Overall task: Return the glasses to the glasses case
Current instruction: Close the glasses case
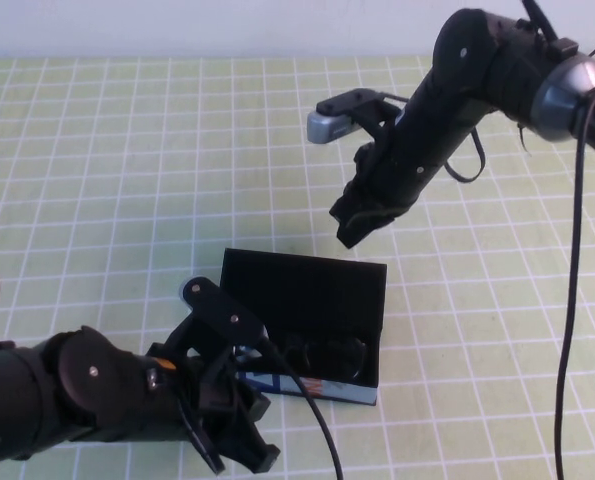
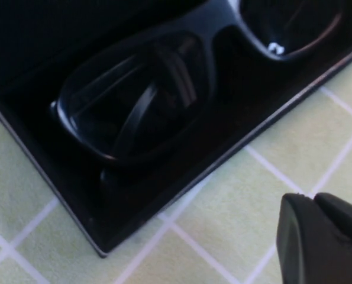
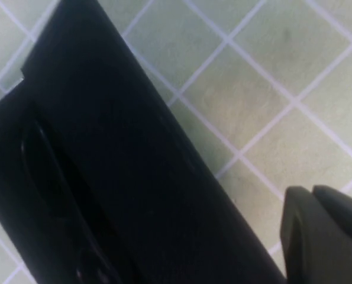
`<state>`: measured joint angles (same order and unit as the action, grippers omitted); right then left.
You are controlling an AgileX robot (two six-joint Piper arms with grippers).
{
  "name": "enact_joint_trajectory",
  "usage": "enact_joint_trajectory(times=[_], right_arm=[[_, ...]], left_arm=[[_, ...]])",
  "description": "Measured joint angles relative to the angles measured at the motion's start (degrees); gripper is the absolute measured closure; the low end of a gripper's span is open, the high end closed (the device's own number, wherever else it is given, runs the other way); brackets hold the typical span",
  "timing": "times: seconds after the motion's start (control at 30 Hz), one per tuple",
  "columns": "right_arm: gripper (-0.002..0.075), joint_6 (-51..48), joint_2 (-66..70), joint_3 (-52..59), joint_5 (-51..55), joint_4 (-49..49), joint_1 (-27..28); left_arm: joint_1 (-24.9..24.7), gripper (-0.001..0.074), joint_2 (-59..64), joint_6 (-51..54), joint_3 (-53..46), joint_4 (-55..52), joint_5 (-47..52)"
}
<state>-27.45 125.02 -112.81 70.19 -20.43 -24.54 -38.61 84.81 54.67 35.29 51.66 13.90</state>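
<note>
The black glasses case [image 1: 307, 290] lies open at the table's front centre, its flap lid raised at the back and its light-blue front edge [image 1: 317, 388] towards me. The black thick-framed glasses [image 1: 322, 355] lie inside it; the left wrist view shows them [image 2: 134, 100] resting on the black lining. My left gripper [image 1: 239, 440] is shut and empty, just in front of the case's left corner, low over the table. My right gripper [image 1: 352, 225] is shut and empty, held in the air above and behind the case lid [image 3: 105, 165].
The table is covered by a light-green cloth with a white grid [image 1: 107, 180]. A cable [image 1: 572, 300] hangs down from the right arm on the right side. The left arm's cable [image 1: 312, 420] runs across the case's front.
</note>
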Motion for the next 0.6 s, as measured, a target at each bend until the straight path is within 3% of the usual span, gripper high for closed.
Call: enact_joint_trajectory(times=[0.6], right_arm=[[0.0742,-4.2,2.5,-0.2,0.0,-8.0,0.0]], left_arm=[[0.0,0.0740,1.1,1.1,0.0,2.2,-5.5]])
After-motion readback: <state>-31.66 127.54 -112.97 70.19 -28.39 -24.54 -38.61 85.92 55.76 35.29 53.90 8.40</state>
